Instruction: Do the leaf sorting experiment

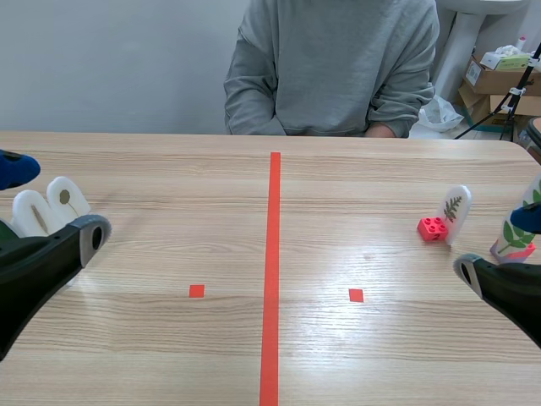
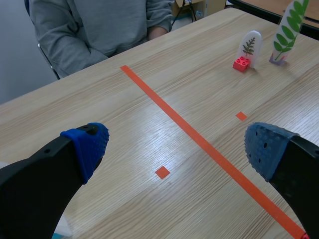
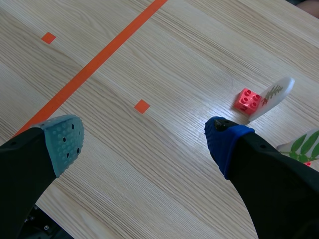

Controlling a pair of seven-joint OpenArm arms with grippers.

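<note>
Leaf card (image 1: 456, 210) against red brick (image 1: 432, 228)

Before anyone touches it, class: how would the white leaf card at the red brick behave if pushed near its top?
The leaf card stands tall and thin with only a small red brick at its base, so a high push would probably tip it. It looks flat and light, so it may also slide on the smooth table.

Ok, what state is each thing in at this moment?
Left hand: open, empty.
Right hand: open, empty.
Small leaf card: upright, red brick at its foot.
Tall leaf card: upright, beside right hand.
White cards: side by side, near left arm.
</note>
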